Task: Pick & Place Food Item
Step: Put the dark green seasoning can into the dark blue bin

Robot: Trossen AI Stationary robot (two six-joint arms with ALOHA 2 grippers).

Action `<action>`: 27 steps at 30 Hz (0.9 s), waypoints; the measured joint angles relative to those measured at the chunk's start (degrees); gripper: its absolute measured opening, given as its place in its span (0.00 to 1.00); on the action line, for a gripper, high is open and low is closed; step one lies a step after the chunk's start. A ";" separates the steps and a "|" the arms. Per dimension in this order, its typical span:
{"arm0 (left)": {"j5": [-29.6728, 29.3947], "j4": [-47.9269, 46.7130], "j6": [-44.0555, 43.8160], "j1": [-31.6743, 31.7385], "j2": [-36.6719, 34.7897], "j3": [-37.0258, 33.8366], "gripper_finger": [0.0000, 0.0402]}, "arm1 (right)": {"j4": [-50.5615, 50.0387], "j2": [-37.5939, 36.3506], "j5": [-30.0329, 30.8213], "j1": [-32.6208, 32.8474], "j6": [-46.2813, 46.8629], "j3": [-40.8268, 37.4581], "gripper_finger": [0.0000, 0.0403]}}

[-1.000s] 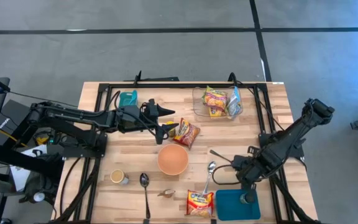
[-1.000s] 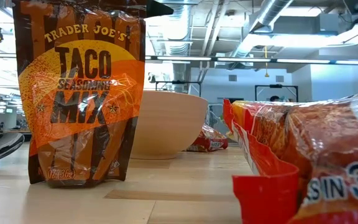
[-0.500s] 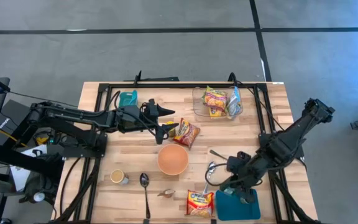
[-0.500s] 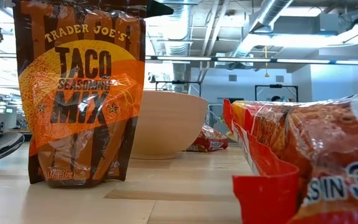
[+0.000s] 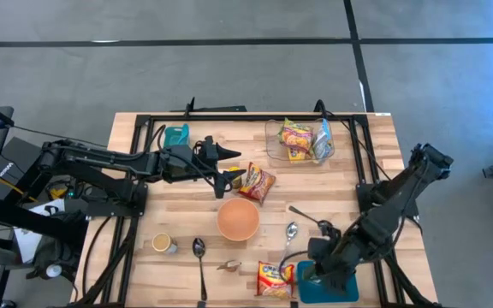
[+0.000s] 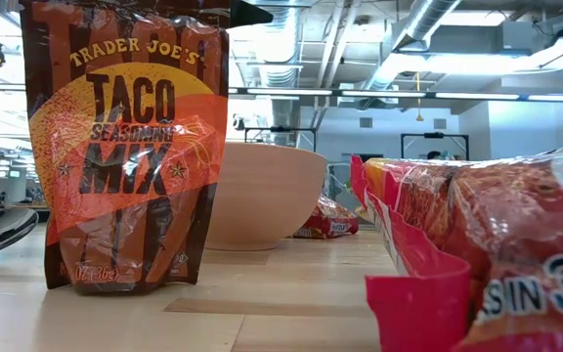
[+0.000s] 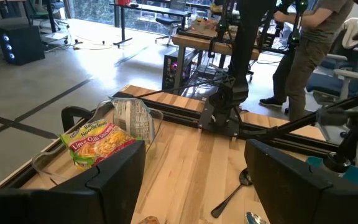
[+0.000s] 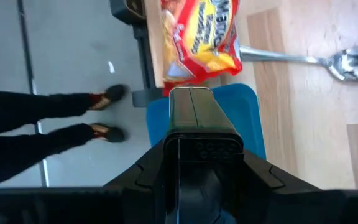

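Wooden slats make up the worktop (image 5: pixel 187 205), read here as a clock face from above with 12 at the far edge. A pale bowl (image 5: pixel 238 220) sits at centre. Toward 12 from it lies an orange-red snack packet (image 5: pixel 258 182), and a clear tub (image 5: pixel 298 141) of noodle packets stands at 1 o'clock. A ramen packet (image 5: pixel 274 278) lies at 6, just beside a blue tray (image 5: pixel 349 289) at 5.

The left tool (image 5: pixel 229 180) hovers on the 9 o'clock side of the snack packet, jaws released and holding nothing (its wrist view shows a wide gap). The right tool (image 5: pixel 319 272) hangs over the blue tray's edge, next to the ramen packet. Whether it is clenched cannot be told.

Either packet is probably light, soft and crinkly, its film slippery and its contents brittle. A grip across the narrow width or on a sealed end seam, with modest pressure, looks safest.
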 joint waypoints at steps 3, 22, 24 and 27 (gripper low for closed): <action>0.02 0.01 -0.01 0.01 0.00 0.00 0.67 | -0.45 2.52 -0.38 0.22 -0.62 0.00 0.29; 0.01 0.01 0.00 0.01 0.00 0.00 0.67 | -5.51 12.80 -0.55 2.21 -3.17 0.00 0.30; 0.01 0.00 0.00 0.01 0.00 0.00 0.67 | -6.54 13.46 -0.57 2.21 -3.20 0.00 0.30; 0.02 0.01 0.00 0.01 0.00 0.00 0.67 | -7.15 14.59 -0.93 2.21 -4.29 0.00 0.30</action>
